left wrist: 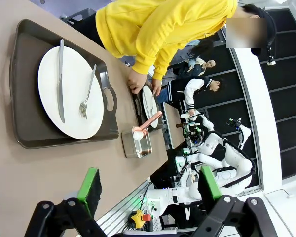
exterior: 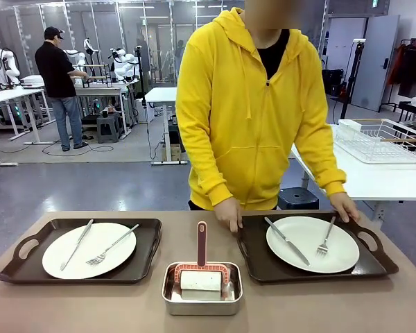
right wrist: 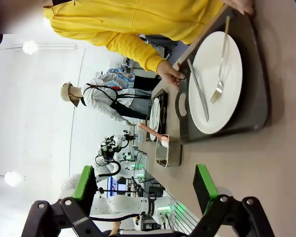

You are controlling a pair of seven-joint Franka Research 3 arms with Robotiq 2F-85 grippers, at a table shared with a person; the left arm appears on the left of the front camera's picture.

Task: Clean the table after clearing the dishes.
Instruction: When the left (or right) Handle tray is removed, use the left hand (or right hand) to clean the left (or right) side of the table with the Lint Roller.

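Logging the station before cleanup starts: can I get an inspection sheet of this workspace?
Surface: tan table, no spills seen.
Job's things: left plate and right plate, each with knife and fork, on left tray and right tray; a person's hands on the right tray's edge.
Clutter: steel pan mid-table holding a roller with a reddish handle.
Grippers: left tool and right tool open, empty, above the table.
Cables: loose cables on the floor behind.
Surroundings: wire rack on a white side table; another person at far benches.
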